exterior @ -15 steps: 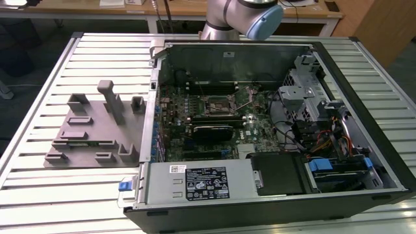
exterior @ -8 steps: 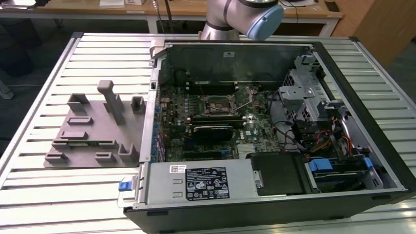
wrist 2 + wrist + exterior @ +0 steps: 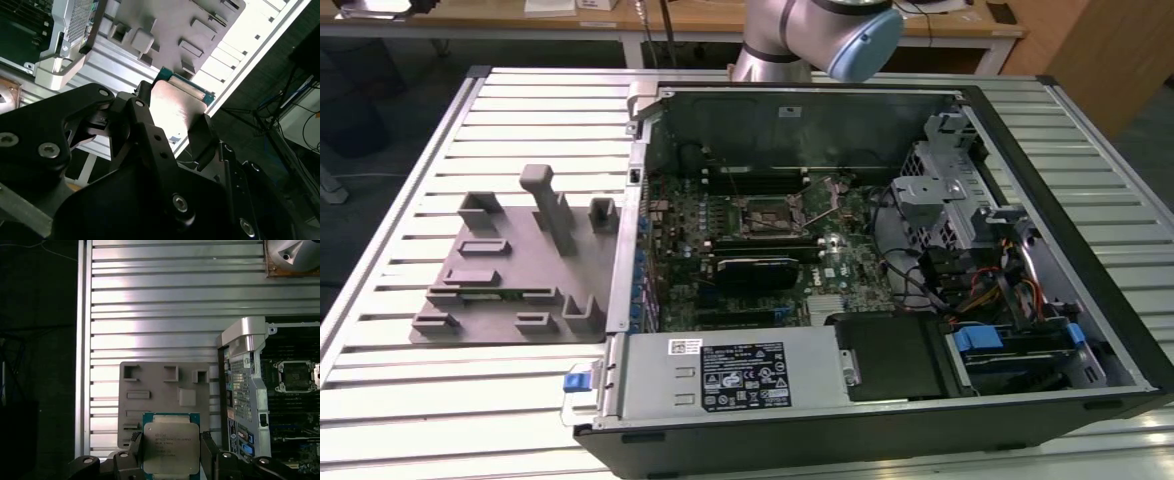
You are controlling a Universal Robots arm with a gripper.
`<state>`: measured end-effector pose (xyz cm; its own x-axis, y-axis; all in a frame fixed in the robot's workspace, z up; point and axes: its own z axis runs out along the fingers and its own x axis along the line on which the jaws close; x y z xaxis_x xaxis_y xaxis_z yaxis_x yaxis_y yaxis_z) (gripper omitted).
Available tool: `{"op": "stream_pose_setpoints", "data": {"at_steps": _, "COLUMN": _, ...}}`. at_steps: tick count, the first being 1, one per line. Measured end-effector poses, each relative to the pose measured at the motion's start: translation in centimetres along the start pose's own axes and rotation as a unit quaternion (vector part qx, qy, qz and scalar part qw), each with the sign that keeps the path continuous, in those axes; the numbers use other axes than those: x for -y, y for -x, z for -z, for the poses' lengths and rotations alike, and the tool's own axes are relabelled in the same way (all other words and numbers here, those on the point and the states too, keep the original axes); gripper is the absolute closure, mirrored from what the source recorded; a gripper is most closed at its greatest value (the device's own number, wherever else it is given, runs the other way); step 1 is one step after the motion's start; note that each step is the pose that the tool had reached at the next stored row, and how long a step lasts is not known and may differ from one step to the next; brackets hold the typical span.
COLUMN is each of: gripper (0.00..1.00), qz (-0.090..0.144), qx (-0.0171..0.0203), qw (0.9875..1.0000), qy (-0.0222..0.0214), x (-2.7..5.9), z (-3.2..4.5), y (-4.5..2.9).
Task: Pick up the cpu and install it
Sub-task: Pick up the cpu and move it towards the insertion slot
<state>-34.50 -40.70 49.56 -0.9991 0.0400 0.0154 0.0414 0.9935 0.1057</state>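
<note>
grasp: fingers clamped on cpu edges | where: above holder tray, toward surface edge, case alongside | step: carry to socket; likely best kept level, squared, slow

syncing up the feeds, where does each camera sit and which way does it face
Exterior view: high off the arm, looking down on the computer case and holder tray; arm joint beyond the case.
First wrist view: looks down past the gripper, shut on the cpu, at the holder tray.
Second wrist view: close behind the gripper's black body, facing the cpu.
All share the holder tray.
</note>
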Motion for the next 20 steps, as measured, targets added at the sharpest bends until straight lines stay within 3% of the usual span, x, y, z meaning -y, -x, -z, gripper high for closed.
{"op": "stream_pose_setpoints", "data": {"at_steps": 12, "gripper": 0.46, "qz": 0.0, "qx": -0.0003, "qw": 1.0, "qy": 0.0, "x": -0.06, "z": 0.02, "y": 1.34}}
{"op": "stream_pose_setpoints", "data": {"at_steps": 20, "gripper": 0.46, "qz": 0.0, "qx": -0.0017, "qw": 1.0, "qy": -0.0001, "x": -0.14, "z": 0.03, "y": 3.35}}
